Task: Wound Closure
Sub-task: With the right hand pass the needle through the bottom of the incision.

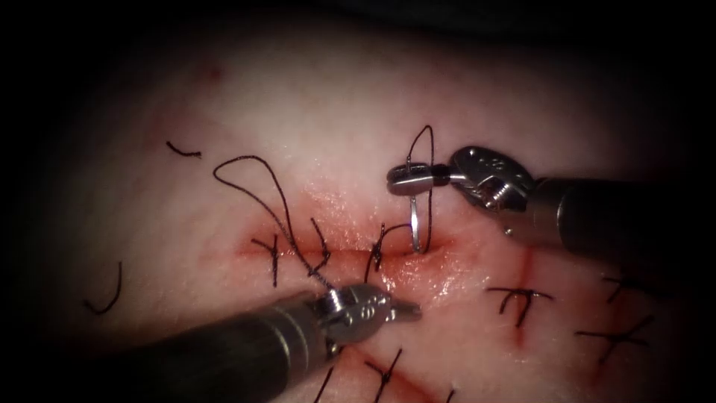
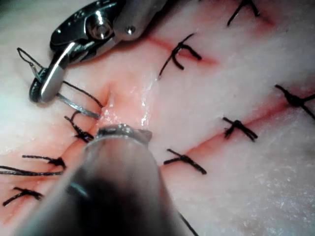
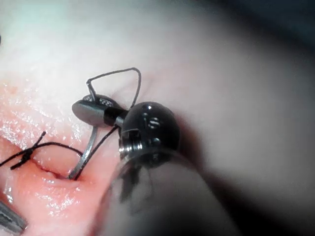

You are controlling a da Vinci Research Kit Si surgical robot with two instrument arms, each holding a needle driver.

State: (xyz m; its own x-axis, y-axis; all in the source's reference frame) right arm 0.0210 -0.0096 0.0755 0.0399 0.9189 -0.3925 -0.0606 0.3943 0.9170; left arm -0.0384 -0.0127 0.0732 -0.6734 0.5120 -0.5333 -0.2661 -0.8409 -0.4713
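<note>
While right gripper (image 1: 403, 180) pinches needle (image 1: 415, 227) (tip in cut (image 1: 335, 254)), left gripper (image 1: 406, 311) pressed together.

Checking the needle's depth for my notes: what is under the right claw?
Under the shut right claw the curved steel needle hangs, gripped near its thread end, its tip entering the cut in the pale pork tissue. The buried tip is hidden. The left claw holds nothing.

Surgical training bench, stitched tissue (image 1: 313, 127) with practice cuts, red fluid (image 1: 418, 272), two robotic tool shafts

Glossy metal needle (image 1: 415, 227), wet glistening tissue (image 1: 328, 112)
</note>
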